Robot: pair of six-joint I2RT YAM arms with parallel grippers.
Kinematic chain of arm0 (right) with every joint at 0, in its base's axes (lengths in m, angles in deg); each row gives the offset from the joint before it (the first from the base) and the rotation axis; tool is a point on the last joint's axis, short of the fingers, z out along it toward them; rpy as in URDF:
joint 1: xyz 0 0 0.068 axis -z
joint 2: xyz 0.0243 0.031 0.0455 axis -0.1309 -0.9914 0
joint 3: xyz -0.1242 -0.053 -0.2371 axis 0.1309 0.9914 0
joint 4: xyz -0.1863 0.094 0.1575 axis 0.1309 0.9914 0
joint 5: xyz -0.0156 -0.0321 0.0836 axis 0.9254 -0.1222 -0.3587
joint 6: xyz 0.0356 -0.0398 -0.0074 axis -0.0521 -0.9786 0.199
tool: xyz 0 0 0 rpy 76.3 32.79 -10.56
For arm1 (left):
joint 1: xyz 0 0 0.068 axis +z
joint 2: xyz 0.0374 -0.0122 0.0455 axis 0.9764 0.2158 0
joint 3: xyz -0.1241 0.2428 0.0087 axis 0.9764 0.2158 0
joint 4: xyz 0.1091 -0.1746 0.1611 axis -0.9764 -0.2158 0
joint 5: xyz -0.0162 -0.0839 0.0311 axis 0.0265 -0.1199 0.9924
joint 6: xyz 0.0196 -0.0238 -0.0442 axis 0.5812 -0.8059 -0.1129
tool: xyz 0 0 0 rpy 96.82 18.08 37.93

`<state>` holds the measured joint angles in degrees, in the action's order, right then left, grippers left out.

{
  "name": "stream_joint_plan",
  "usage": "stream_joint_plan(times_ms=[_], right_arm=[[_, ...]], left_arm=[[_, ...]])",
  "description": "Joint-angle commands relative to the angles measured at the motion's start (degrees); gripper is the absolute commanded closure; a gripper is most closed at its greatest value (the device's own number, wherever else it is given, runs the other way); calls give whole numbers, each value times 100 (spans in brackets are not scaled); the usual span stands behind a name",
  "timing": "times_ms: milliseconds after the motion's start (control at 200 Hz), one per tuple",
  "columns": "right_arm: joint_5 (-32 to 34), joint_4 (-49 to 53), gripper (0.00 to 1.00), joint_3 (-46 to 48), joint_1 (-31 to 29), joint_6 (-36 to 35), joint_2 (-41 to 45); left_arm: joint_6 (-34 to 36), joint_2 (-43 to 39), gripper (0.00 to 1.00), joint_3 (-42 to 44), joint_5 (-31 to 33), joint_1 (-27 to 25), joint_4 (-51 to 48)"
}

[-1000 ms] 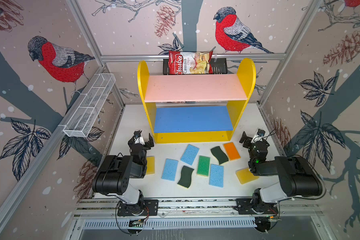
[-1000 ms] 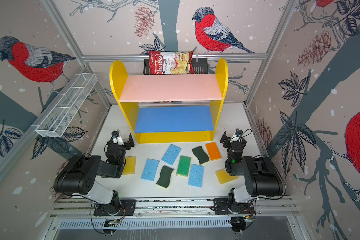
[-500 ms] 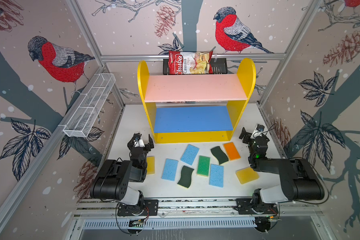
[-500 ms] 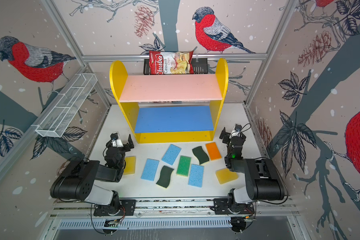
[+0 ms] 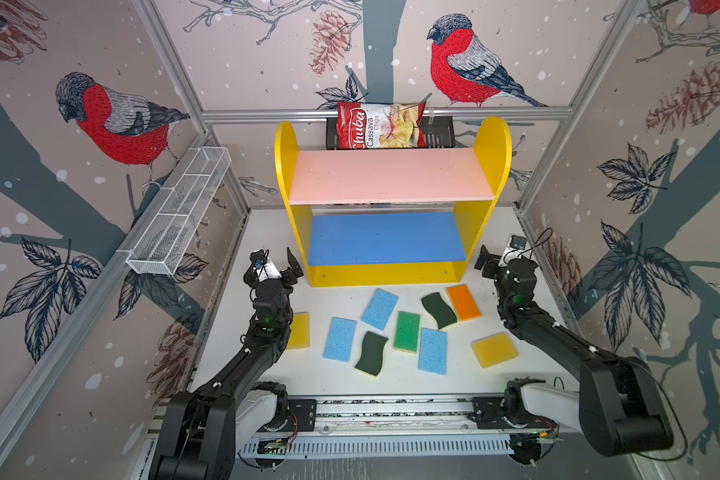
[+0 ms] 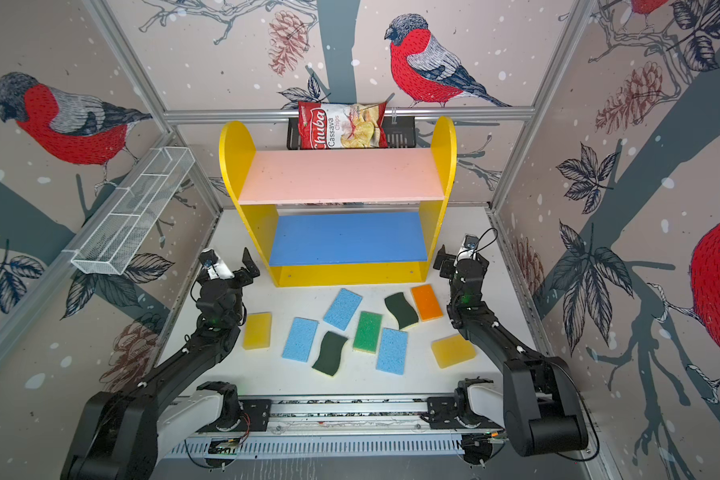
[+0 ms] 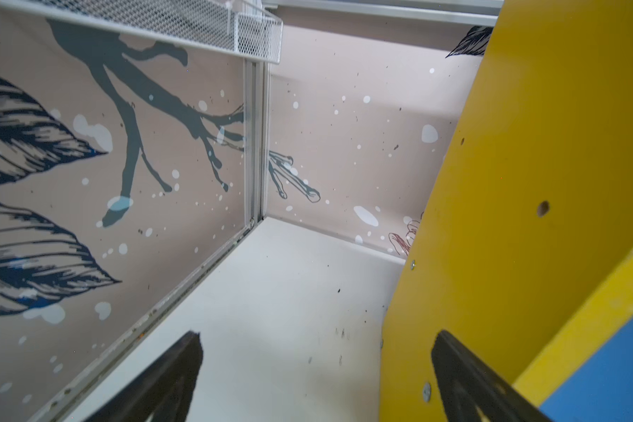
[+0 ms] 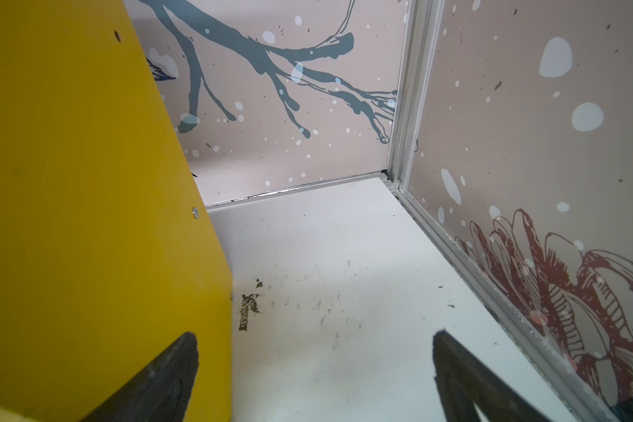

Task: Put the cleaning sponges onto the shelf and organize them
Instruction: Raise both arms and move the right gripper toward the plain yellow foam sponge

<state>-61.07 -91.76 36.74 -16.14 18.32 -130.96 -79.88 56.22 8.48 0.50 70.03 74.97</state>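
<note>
Bird-and-branch wallpaper lines the walls of the cell around a white tabletop (image 5: pixel 395 384). The shelf (image 5: pixel 391 176) stands at the centre of both top views with its open face towards the arms, so its pink and blue boards are probably reachable from the front; both boards are bare.

All nine cleaning sponges (image 5: pixel 406 331) lie flat and loose on the tabletop in the lower middle of the frame, just in front of the shelf and between the arms. They are separate except near the orange sponge (image 5: pixel 463 302), where a dark wavy sponge (image 5: pixel 438 309) lies against or just beside it.

Neither arm holds anything. The left end effector (image 7: pixel 317 338) is spread wide beside the shelf's left side panel, and the right end effector (image 8: pixel 315 335) is spread wide beside the right panel. Both are rising clear of the sponges, so no pick has begun.

The left arm covers an edge of the yellow sponge (image 5: pixel 299 330). Neither wrist view shows any sponge. The blue board is the shelf's lowest level. A chips bag (image 5: pixel 379 126) hides most of the black rack (image 5: pixel 437 133) behind the shelf.
</note>
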Motion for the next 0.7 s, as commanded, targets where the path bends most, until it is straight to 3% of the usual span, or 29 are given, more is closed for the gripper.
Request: stream_joint_plan(times_ms=[0,100,240,355,560,695], right_arm=[[263,721,0,-48,-23,586,353],[331,1347,0,-166,-38,937,671],[616,2525,0,-444,-157,1702,1022],[748,3427,0,-639,-205,2100,1297],[866,4866,0,-993,-245,2830,1468],[874,5712,0,-1179,-262,3462,1640]], left_arm=[[-802,-296,2,-139,-234,-5,-1020],[-1259,-562,2,-255,-476,2,-1689],[-2194,-734,6,-623,-228,-8,-3168],[-2459,-748,11,-896,-407,-14,-4070],[-2763,-751,13,-945,-1132,-34,-4422],[-2697,-740,13,-1109,-1076,-152,-4804]])
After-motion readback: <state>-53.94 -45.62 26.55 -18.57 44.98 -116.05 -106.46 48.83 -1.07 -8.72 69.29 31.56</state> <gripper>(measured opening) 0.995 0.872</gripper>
